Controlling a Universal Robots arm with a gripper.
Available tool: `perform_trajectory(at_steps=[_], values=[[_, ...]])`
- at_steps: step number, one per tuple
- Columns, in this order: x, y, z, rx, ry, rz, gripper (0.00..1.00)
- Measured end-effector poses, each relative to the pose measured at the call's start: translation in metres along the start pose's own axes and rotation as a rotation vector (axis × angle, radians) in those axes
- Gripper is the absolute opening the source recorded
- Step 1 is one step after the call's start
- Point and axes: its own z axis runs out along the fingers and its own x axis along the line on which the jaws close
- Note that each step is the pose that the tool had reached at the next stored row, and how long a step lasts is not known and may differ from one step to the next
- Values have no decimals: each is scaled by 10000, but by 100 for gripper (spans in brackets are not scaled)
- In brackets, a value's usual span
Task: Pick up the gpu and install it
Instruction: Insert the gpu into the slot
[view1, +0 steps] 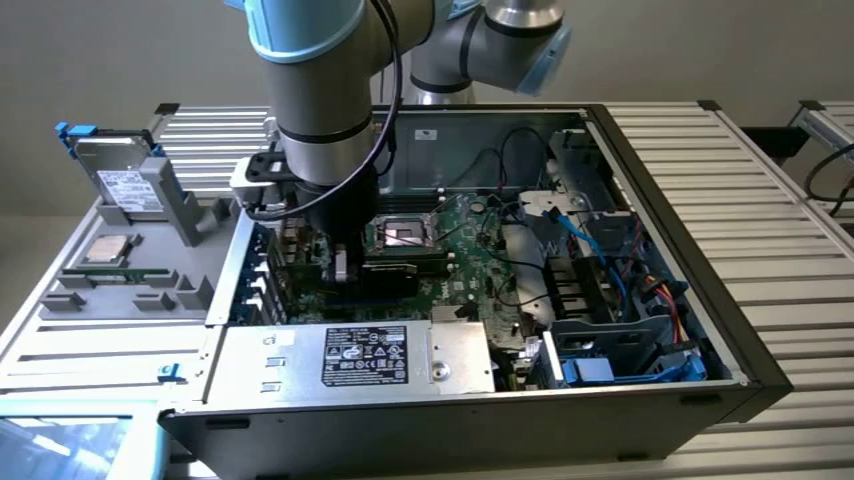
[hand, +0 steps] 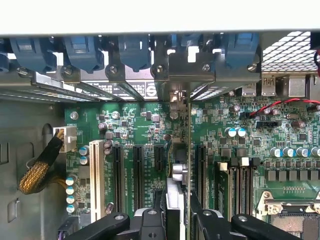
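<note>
In the wrist view the gpu (hand: 188, 150) appears edge-on as a thin green card. It stands upright over the green motherboard (hand: 135, 125), between the black expansion slots (hand: 137, 170). Its silver end bracket (hand: 178, 92) sits against the rear slot openings of the case. My gripper (hand: 177, 215) is shut on the card, with black fingers (hand: 150, 220) on either side of it. I cannot tell whether the card's edge is seated in a slot. In the exterior view my gripper (view1: 344, 268) reaches down into the open computer case (view1: 721, 330), over the motherboard (view1: 461, 250).
A silver power supply (view1: 354, 358) with a black label lies along the near side of the case. Blue and black cables (view1: 601, 250) and drive bays fill the exterior view's right. Left of the case, a grey tray (view1: 134, 290) holds a silver drive (view1: 127, 185) and a square processor chip (view1: 107, 250).
</note>
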Motion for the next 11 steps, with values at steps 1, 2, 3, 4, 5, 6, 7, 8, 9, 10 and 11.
perform_trajectory(at_steps=[1, 2, 3, 4, 5, 6, 7, 8, 9, 10, 11], values=[[0, 0, 0, 0, 0, 0, 29], [0, 0, 0, -1, 1, 0, 29], [0, 0, 0, -1, 1, 0, 29], [0, 0, 0, 0, 1, 1, 29], [0, 0, 0, -1, 1, 0, 29], [0, 0, 0, -1, 1, 0, 29], [1, 0, 1, 0, 1, 1, 29], [1, 0, 2, -1, 2, 3, 29], [1, 2, 4, 0, 3, 6, 29], [2, 4, 7, 0, 4, 8, 29], [1, 4, 9, 0, 4, 13, 29]])
